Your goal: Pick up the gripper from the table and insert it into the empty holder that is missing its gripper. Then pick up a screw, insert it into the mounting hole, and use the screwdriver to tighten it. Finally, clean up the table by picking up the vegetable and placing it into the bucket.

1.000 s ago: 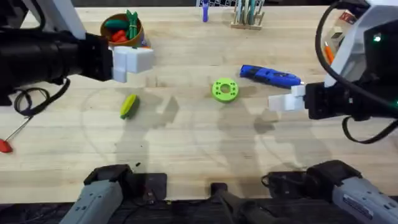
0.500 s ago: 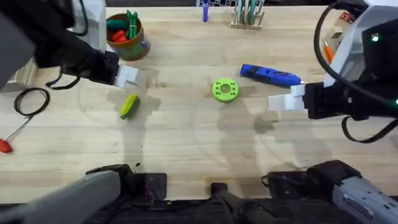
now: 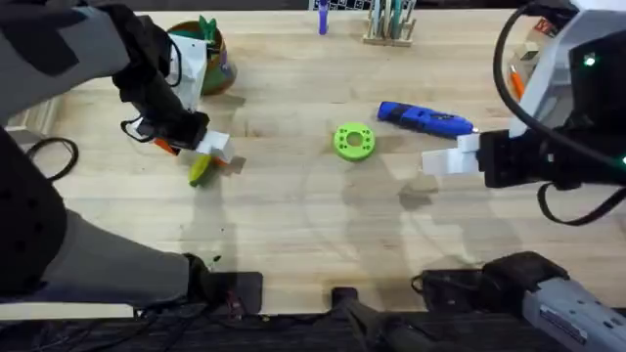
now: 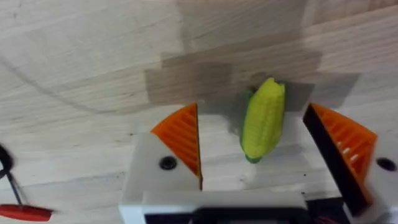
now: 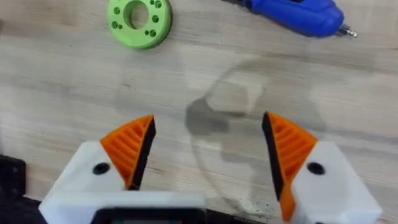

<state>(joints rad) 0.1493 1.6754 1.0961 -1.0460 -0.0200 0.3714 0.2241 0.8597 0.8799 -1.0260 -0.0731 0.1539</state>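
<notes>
The yellow-green vegetable [image 3: 199,173] lies on the table left of centre. My left gripper [image 3: 205,154] hangs low over it. In the left wrist view the vegetable [image 4: 263,118] sits between the orange pads [image 4: 181,134] without touching them, and the left gripper [image 4: 252,124] is open. The bucket [image 3: 217,61] stands at the back left, partly hidden behind my left arm. The blue screwdriver [image 3: 425,118] lies right of centre. My right gripper [image 3: 448,159] hovers open just in front of it, holding nothing [image 5: 208,127]. The loose gripper, the empty holder and the screw are out of view.
A green round disc [image 3: 354,140] lies mid-table, with the screwdriver [image 5: 295,12] beyond it. A tool rack [image 3: 389,24] stands at the back edge. A black cable loop [image 3: 49,154] lies at the far left and a red-handled tool [image 4: 25,213] is close to it.
My left arm has swung from beside the bucket down and forward until its open fingers straddle the vegetable. The right arm has not moved.
</notes>
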